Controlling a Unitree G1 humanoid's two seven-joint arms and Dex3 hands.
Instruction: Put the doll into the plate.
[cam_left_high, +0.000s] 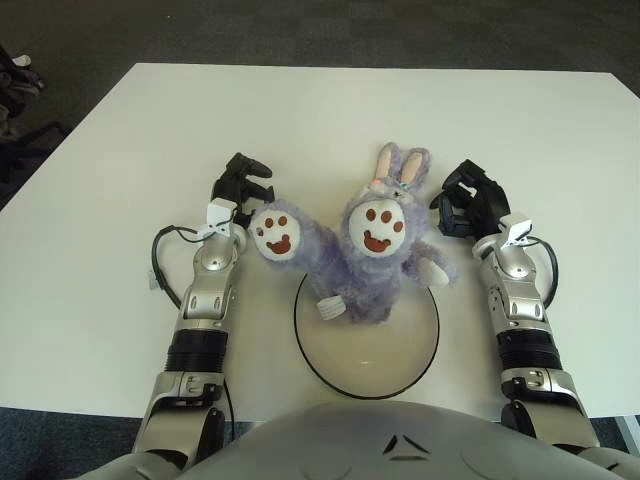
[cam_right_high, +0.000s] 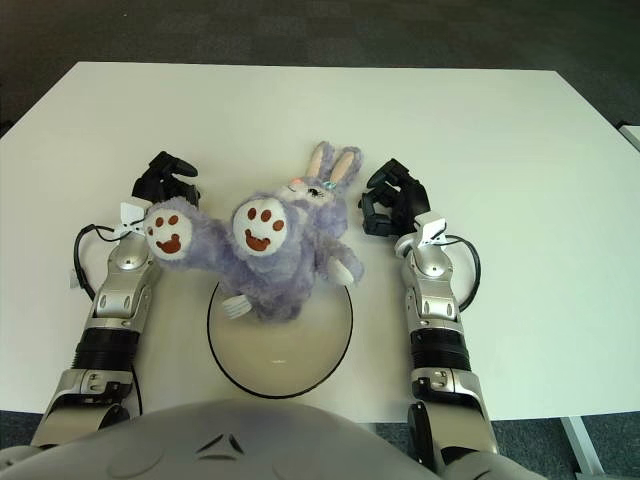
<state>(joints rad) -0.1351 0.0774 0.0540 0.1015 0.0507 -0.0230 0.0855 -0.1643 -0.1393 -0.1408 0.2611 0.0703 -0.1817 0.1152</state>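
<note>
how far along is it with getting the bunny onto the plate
Mostly done: the purple plush bunny sits on the far part of the black-rimmed plate, feet up, head and ears hanging past the far rim over the white table. Neither hand holds it: the left hand shows beside its raised foot, the right hand beside its head, both empty. Left: perhaps centring it.

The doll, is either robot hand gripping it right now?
No, the doll sits on the plate while the left hand and right hand show open on either side of it.
</note>
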